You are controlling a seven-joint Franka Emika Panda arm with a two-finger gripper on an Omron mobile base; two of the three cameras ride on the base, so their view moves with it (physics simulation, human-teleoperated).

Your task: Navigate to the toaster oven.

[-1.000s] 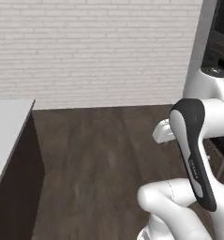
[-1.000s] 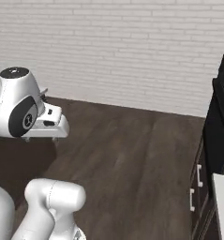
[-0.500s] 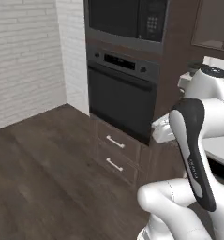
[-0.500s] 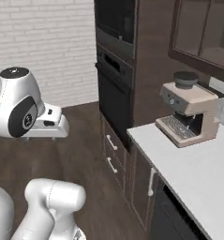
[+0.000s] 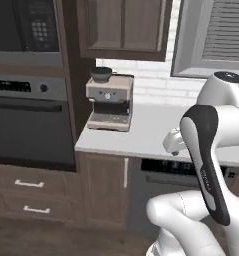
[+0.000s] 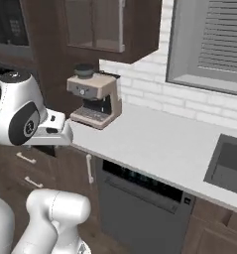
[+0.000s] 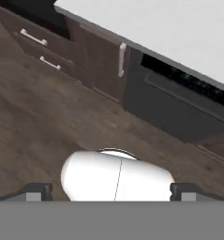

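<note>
The base faces a run of dark-wood kitchen cabinets under a pale grey counter (image 5: 141,135). A beige-and-silver coffee machine (image 5: 109,101) stands upright at the counter's left end, at about 11 o'clock in the left base view and 10 o'clock in the right base view, its front turned toward the room. To its left a tall dark cabinet column holds a built-in wall oven (image 5: 28,122) with a microwave (image 5: 26,30) above it and two drawers with pale bar handles (image 5: 29,184) below. Under the counter, at 6 o'clock from the coffee machine's right side, sits a dark dishwasher (image 6: 140,198) with a black control strip along its top. A window with closed blinds (image 6: 214,39) fills the wall at 1 o'clock, and a sunken sink (image 6: 231,161) shows at 3 o'clock in the right base view. Upper cabinets (image 5: 123,25) hang above the coffee machine against the white brick wall.

The toaster oven appears nowhere along this stretch of counter, so its position, facing and long axis cannot be told.

The gripper (image 7: 111,192) hangs low in front of the arm, looking down at the wood floor (image 7: 48,122) and the cabinet fronts. Its two dark fingertips (image 7: 36,191) stand well apart at the lower corners of the hand view, with nothing between them.
</note>
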